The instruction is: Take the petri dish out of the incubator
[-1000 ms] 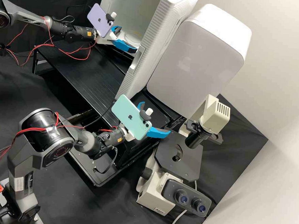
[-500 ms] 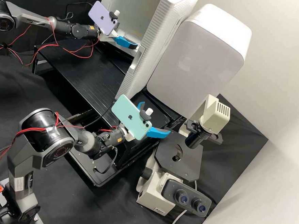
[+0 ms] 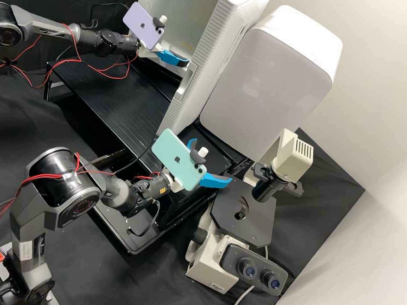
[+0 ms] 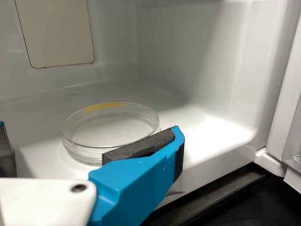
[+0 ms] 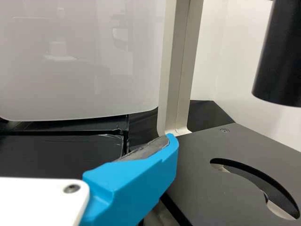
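Left gripper (image 3: 175, 59): spread wide at the mouth of the open incubator (image 3: 176, 11), nothing held. The petri dish (image 4: 110, 127) sits just ahead, between the two pads. Petri dish: clear, shallow, with a yellow streak at its rim, lying flat on the white chamber floor (image 4: 216, 132). Right gripper (image 3: 218, 180): over the black microscope stage (image 3: 248, 216); spread wide.

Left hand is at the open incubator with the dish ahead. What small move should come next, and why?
Probably ease the left hand forward until its open fingers flank the dish, then shut. The dish sits flat on the incubator floor, just beyond the fingers and roughly between them, not yet touched.
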Motion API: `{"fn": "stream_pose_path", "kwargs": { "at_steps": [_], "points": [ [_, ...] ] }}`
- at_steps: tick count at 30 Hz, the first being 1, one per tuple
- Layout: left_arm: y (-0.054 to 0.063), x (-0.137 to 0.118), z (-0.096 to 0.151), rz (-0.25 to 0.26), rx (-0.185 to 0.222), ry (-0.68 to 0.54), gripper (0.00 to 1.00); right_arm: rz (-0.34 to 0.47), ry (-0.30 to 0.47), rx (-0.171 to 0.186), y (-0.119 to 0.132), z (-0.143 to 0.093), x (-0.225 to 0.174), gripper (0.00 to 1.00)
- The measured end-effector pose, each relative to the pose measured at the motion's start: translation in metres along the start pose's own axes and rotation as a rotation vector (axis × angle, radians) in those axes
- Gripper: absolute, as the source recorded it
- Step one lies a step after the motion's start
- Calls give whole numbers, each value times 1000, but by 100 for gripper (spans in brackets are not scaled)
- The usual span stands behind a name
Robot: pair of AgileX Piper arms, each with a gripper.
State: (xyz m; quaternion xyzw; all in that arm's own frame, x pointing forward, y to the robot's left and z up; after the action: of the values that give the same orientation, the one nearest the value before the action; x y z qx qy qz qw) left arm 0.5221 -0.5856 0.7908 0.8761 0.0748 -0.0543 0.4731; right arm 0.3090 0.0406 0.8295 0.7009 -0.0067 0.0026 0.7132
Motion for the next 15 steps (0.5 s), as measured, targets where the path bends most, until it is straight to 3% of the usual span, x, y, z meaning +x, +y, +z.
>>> {"fn": "stream_pose_path", "kwargs": {
  "at_steps": [8, 12, 15],
  "points": [
    [3, 1, 4, 0, 8, -5, 100, 0, 0, 0, 0, 0, 0, 100],
    [1, 4, 6, -18, -31, -21, 100, 0, 0, 0, 0, 0, 0, 100],
    [4, 4, 8, -16, -36, -31, 100, 0, 0, 0, 0, 0, 0, 100]
  ]
}}
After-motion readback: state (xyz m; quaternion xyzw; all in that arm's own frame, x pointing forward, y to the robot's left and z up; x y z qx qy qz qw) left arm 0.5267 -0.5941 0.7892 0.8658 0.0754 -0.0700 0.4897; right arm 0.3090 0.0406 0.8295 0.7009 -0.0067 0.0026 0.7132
